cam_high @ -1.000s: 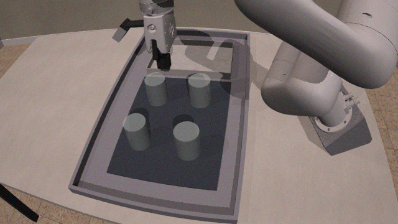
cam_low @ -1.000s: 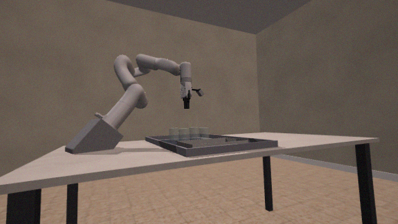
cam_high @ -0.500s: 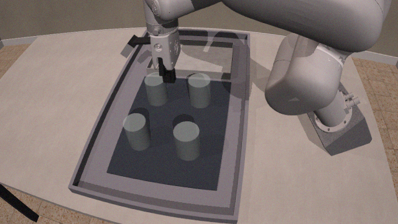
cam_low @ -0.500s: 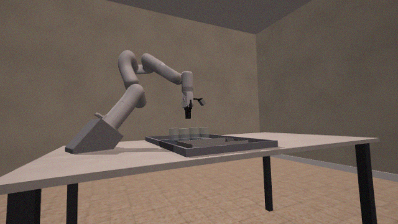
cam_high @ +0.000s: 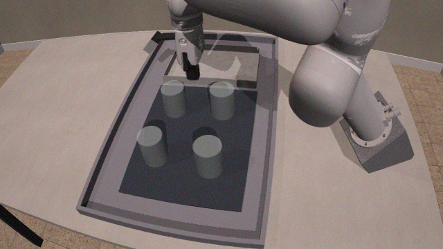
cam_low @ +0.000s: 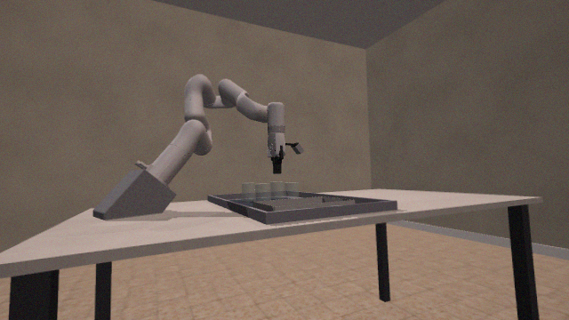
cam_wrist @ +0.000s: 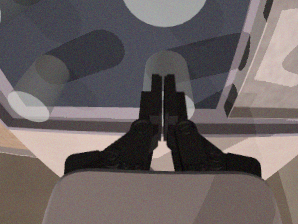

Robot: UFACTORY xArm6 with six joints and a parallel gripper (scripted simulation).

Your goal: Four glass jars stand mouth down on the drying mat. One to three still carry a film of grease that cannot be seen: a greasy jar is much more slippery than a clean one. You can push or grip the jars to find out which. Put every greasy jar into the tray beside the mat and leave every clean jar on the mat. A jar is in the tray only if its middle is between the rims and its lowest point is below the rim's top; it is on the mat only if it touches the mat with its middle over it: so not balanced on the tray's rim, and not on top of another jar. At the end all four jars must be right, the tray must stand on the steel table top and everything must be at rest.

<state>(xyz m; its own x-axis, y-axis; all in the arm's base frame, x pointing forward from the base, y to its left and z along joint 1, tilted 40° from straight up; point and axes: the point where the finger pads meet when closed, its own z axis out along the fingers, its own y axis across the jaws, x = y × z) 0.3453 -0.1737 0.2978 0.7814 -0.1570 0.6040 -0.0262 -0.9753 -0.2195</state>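
Hovering at upper centre of the top view, hand (cam_high: 192,73) pressed together on nothing, above the mat; four jars (cam_high: 174,98) standing on the mat (cam_high: 180,187) (none sorted yet). Risking, on descent, toppling a slippery jar or nudging it against the rim.

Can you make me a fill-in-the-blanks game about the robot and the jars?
1. ____ jars, like this jar, stand on the dark mat.
2. The gripper fingers are ____, holding nothing.
3. The tray has ____ jars in it.

Missing words: four; shut; no
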